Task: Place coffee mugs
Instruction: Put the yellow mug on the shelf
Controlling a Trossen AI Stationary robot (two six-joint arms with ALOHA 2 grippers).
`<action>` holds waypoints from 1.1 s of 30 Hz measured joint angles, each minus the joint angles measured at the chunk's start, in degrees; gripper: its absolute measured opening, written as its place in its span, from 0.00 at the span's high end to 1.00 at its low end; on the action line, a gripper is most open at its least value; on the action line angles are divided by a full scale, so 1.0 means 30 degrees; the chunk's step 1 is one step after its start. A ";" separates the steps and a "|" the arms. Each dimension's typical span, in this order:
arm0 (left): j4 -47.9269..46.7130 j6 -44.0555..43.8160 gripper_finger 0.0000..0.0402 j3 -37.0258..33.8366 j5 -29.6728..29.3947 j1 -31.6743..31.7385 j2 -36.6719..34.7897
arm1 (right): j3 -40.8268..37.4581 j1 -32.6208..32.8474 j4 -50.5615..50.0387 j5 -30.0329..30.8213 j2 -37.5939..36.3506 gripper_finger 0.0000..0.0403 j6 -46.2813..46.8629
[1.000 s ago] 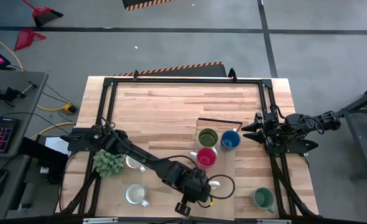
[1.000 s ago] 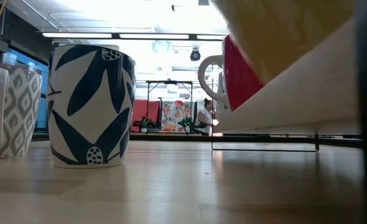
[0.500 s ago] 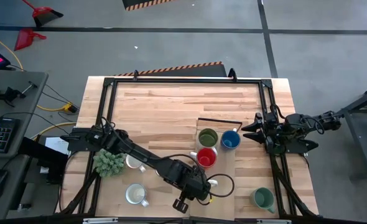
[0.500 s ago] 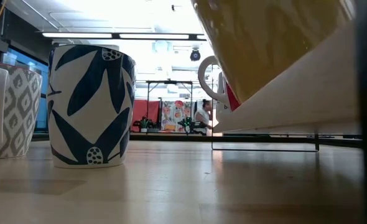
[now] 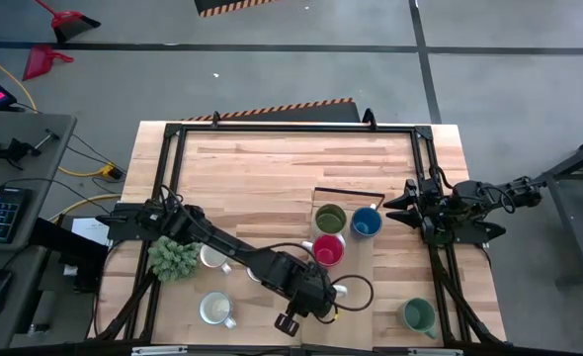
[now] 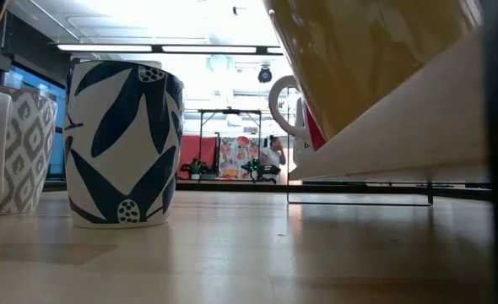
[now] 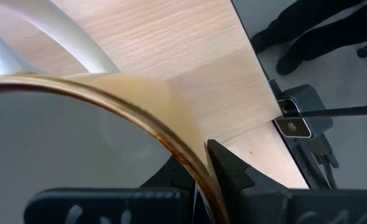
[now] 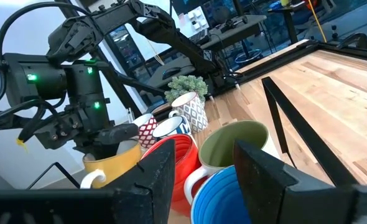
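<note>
My left gripper (image 5: 309, 295) is over the near middle of the table, shut on a yellow mug (image 8: 112, 163) with a white handle (image 5: 339, 291). The olive green mug (image 5: 329, 218), blue mug (image 5: 366, 222) and red mug (image 5: 326, 249) stand upright on a light board (image 5: 356, 287). The teal green mug (image 5: 417, 316) stands near the table's near right corner. One white mug (image 5: 215, 309) stands near left, and another (image 5: 212, 259) is partly under the left arm. My right gripper (image 5: 392, 211) is open, level, just right of the blue mug. My left gripper holds the yellow mug by its rim (image 7: 171, 146), one finger inside the mug and one finger (image 7: 230, 171) outside the wall. The fingers come from above, pointing down. In the low view the mug (image 6: 367, 59) is tilted and its base is above the table top.
A bushy green plant (image 5: 173, 259) sits by the left arm. In the low view a blue-leaf patterned mug (image 6: 122, 143) and a grey patterned mug (image 6: 13, 152) stand on the table. A dark frame (image 5: 173, 138) runs along the table's edges. Bare wood lies toward the far side.
My left gripper has shifted slightly toward the table's far left with the yellow mug. In the low view the mug has come lower and now covers most of the red mug behind it. The right arm has kept still.
</note>
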 joint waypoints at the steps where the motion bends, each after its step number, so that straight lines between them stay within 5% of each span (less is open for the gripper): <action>1: 0.0017 0.0178 0.95 0.0000 0.0000 0.0000 0.0000 | 0.0000 0.0004 -0.0003 -0.0002 0.0000 0.64 -0.0002; 24: 0.1212 -0.0054 0.68 0.0015 -0.0831 -0.0051 -0.0022 | 0.0000 -0.0003 -0.0149 0.0000 0.0007 0.64 -0.0051; 33: 0.1145 -0.0550 0.63 0.1807 -0.1049 -0.0044 -0.0016 | -0.0007 -0.0003 -0.0763 0.0002 0.0007 0.64 0.0085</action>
